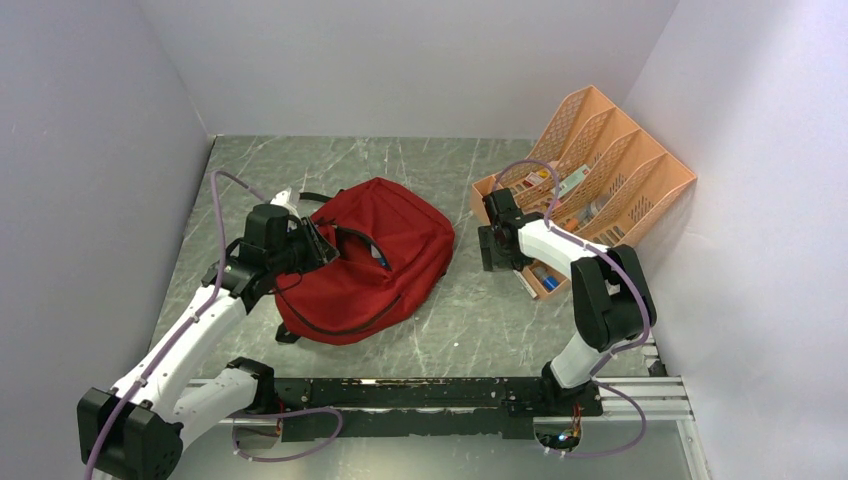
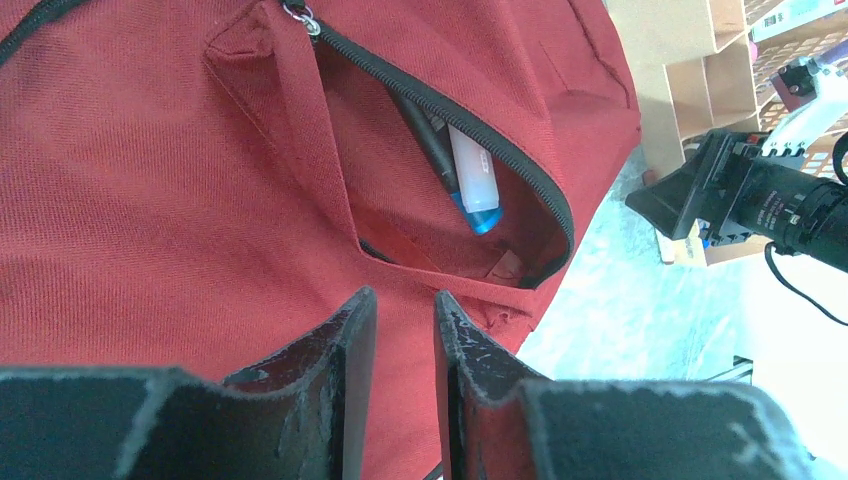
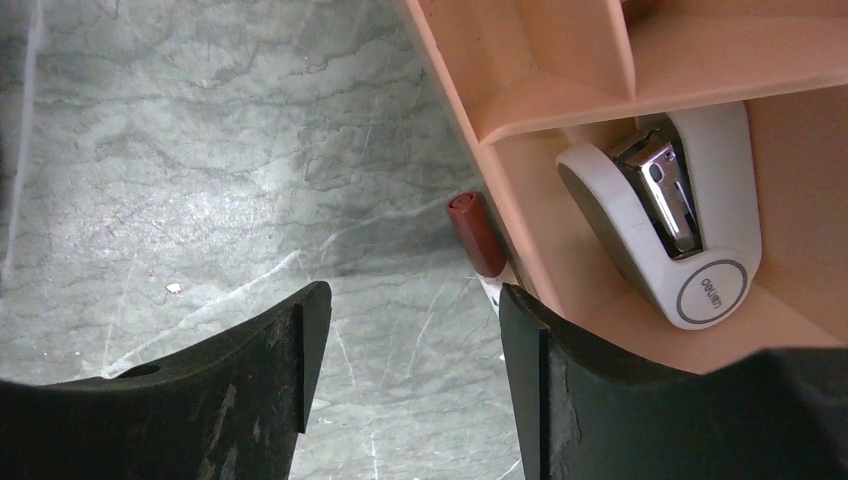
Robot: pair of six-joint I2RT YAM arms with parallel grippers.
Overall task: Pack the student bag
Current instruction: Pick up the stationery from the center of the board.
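Observation:
The student bag (image 1: 380, 250) is a dark-red backpack lying flat at the table's middle-left. Its front pocket gapes open in the left wrist view (image 2: 150, 200). In the pocket lie a white marker with a blue end (image 2: 472, 180) and a black pen (image 2: 430, 150). My left gripper (image 1: 318, 243) sits at the bag's left side, just below the pocket mouth. Its jaws (image 2: 403, 300) are nearly closed with nothing between them. My right gripper (image 1: 497, 250) is open and empty (image 3: 410, 295) above the table beside the organiser. A red-capped pen (image 3: 475, 232) lies just ahead of it.
The peach mesh desk organiser (image 1: 610, 150) stands at the back right against the wall. Its low front tray (image 3: 520, 60) holds a white stapler (image 3: 665, 225). White walls close in the table on three sides. My right arm also shows in the left wrist view (image 2: 740, 190).

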